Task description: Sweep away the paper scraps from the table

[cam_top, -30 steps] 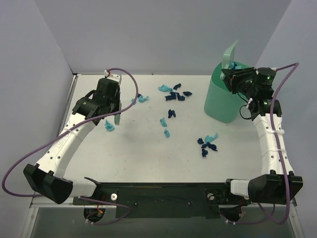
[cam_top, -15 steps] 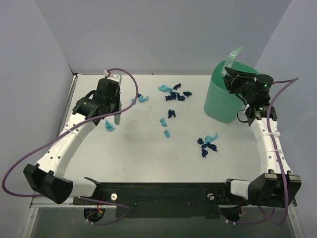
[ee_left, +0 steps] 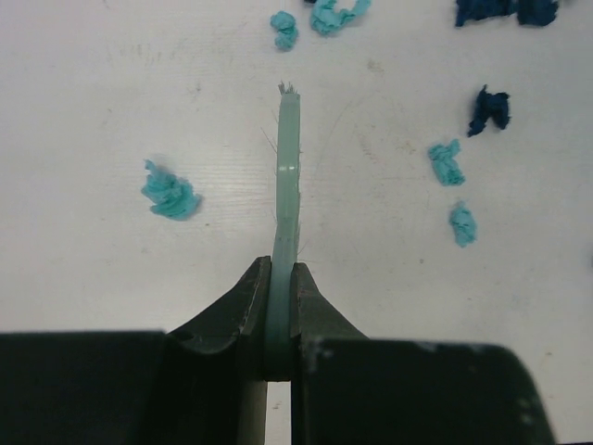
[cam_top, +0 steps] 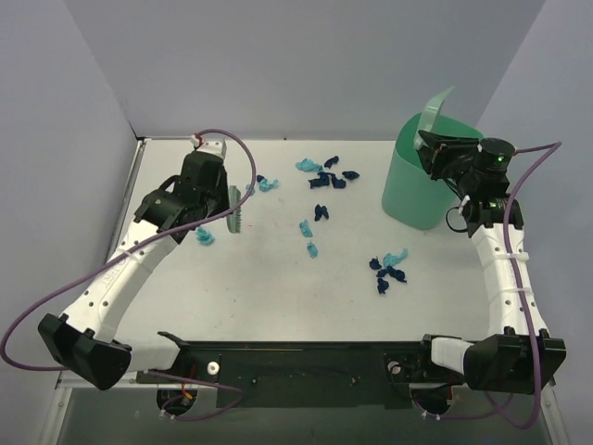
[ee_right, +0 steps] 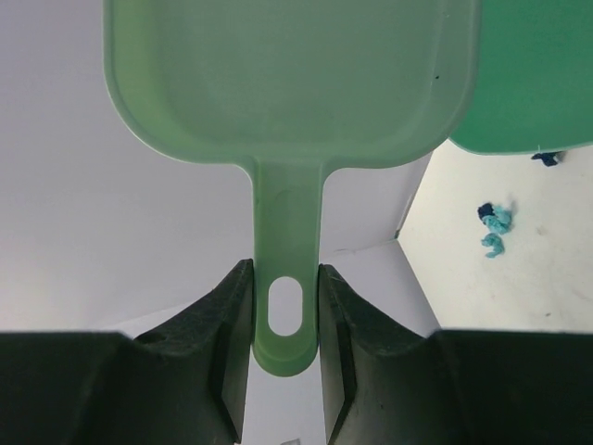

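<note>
Light teal and dark navy paper scraps lie on the white table: a cluster at the back, one piece by the left arm, a few in the middle and a group on the right. My left gripper is shut on the green hand brush, which is just right of the lone teal scrap; its jaws clamp the brush edge-on. My right gripper is shut on the handle of a green dustpan, held above the green bin.
The bin stands at the back right corner of the table. Grey walls close in the left, back and right sides. Purple cables loop from both arms. The arm bases and a black rail run along the near edge.
My left gripper has moved the brush a little to the right, away from the wall. My right arm has tilted the dustpan slightly above the bin.
</note>
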